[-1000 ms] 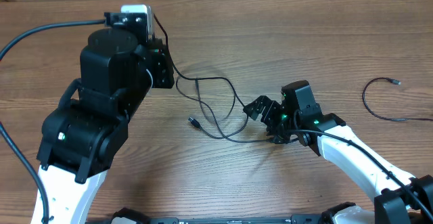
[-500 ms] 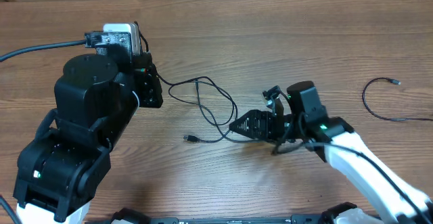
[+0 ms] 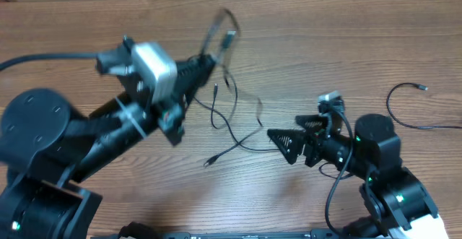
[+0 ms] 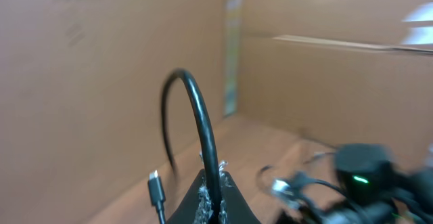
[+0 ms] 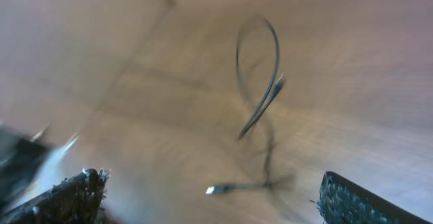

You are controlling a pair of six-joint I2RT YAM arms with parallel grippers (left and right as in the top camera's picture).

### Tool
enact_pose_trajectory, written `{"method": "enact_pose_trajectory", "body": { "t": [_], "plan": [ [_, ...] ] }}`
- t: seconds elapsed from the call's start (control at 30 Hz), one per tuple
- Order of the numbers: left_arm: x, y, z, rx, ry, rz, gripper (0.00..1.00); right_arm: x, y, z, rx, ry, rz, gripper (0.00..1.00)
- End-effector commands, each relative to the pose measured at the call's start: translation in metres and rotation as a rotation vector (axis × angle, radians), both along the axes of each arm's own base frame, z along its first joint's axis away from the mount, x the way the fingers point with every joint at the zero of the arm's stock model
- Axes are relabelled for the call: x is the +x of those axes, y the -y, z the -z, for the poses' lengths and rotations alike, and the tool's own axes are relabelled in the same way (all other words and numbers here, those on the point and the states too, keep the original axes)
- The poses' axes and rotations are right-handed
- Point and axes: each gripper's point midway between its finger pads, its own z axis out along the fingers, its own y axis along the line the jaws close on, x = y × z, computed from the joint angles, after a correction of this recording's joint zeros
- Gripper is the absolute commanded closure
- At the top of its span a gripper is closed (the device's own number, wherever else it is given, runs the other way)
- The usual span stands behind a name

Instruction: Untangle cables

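Note:
My left gripper [image 3: 208, 60] is raised above the table and shut on a thin black cable [image 3: 225, 24]. The cable loops up above the closed fingertips [image 4: 212, 198] in the left wrist view [image 4: 191, 109], with a small plug [image 4: 156, 187] dangling beside them. The tangled cables [image 3: 235, 127] hang down from it to the wood, ending in a plug [image 3: 208, 162]. My right gripper [image 3: 296, 134] is open and empty, raised well above the table to the right of the tangle. Its fingers [image 5: 216, 200] are wide apart with a blurred plug [image 5: 214, 190] lying on the table between them. A separate cable [image 3: 408, 109] lies curved at far right.
The wooden table [image 3: 325, 44] spreads around the arms. The left arm's thick black wire [image 3: 43, 57] runs in from the left edge. A cardboard-coloured wall [image 4: 81, 61] fills the left wrist view.
My left gripper has lifted the cable up and to the right, dragging the tangle with it. My right gripper has pulled back to the right and now stands open and empty.

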Motion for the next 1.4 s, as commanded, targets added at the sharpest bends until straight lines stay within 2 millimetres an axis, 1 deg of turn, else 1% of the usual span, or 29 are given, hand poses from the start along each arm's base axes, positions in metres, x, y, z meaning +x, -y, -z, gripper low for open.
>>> {"method": "enact_pose_trajectory", "body": {
  "t": [0.0,0.1,0.17,0.2,0.3,0.37,0.43,0.47,0.57,0.63,0.7,0.73,0.8,0.83,0.87,0.97,1.03,1.07,1.13,1.23,1.3,1.37],
  "plan": [
    [-0.043,0.020,-0.006,0.024,0.091,0.266,0.96,0.019,0.018,-0.007,-0.069,0.101,0.121,0.00],
    [-0.056,0.024,-0.016,-0.004,0.115,0.343,0.95,0.028,0.014,-0.011,-0.065,0.134,0.117,0.00],
    [-0.060,0.024,-0.022,-0.023,0.124,0.361,0.94,0.030,0.005,-0.013,-0.053,0.147,0.076,0.01],
    [-0.060,0.024,-0.024,-0.031,0.126,0.359,0.93,0.025,-0.005,-0.015,-0.029,0.149,0.018,0.00],
    [-0.058,0.023,-0.027,-0.036,0.133,0.346,0.93,0.004,-0.036,-0.018,0.033,0.139,-0.166,0.00],
    [-0.052,0.022,-0.026,-0.039,0.127,0.313,0.93,-0.001,-0.041,-0.013,0.013,0.130,-0.189,0.00],
    [-0.044,0.019,-0.026,-0.041,0.115,0.267,0.95,0.001,-0.038,-0.006,-0.033,0.140,-0.179,0.00],
    [-0.038,0.017,-0.026,-0.049,0.100,0.231,0.95,0.005,-0.033,-0.003,-0.054,0.138,-0.143,0.00],
    [-0.016,0.007,-0.024,-0.088,0.022,0.093,0.96,0.022,-0.004,0.010,-0.158,0.118,0.036,0.00],
    [0.002,-0.004,-0.019,-0.110,-0.032,-0.027,0.96,0.023,0.010,0.015,-0.205,0.104,0.102,0.00],
    [0.028,-0.025,-0.011,-0.160,-0.125,-0.216,0.96,0.014,0.013,0.016,-0.215,0.090,0.097,0.00],
    [0.036,-0.034,-0.008,-0.186,-0.160,-0.287,0.96,0.010,0.013,0.016,-0.211,0.084,0.084,0.00],
    [0.048,-0.051,-0.003,-0.245,-0.222,-0.406,0.96,-0.003,0.008,0.015,-0.199,0.080,0.025,0.00],
    [0.049,-0.053,-0.003,-0.261,-0.232,-0.417,0.96,-0.013,0.002,0.013,-0.185,0.089,-0.039,0.00],
    [0.049,-0.052,-0.005,-0.264,-0.227,-0.414,0.96,-0.019,-0.003,0.011,-0.174,0.095,-0.081,0.00],
    [0.049,-0.052,-0.008,-0.271,-0.217,-0.410,0.96,-0.045,-0.024,0.001,-0.109,0.137,-0.281,0.00],
    [0.049,-0.052,-0.007,-0.270,-0.220,-0.410,0.96,-0.054,-0.033,-0.006,-0.062,0.147,-0.352,0.00],
    [0.049,-0.052,-0.007,-0.268,-0.222,-0.408,0.96,-0.054,-0.035,-0.008,-0.053,0.152,-0.365,0.00],
    [0.047,-0.048,-0.005,-0.261,-0.232,-0.386,0.96,-0.050,-0.038,-0.009,-0.047,0.163,-0.371,0.00],
    [0.045,-0.037,0.000,-0.253,-0.266,-0.323,0.96,-0.038,-0.045,-0.004,-0.090,0.215,-0.396,0.00],
    [0.046,-0.030,0.006,-0.252,-0.309,-0.291,0.96,-0.026,-0.051,0.003,-0.106,0.215,-0.388,0.04],
    [0.049,-0.025,0.012,-0.244,-0.337,-0.274,0.96,-0.022,-0.060,0.009,-0.105,0.203,-0.411,0.07]
  ]
}}
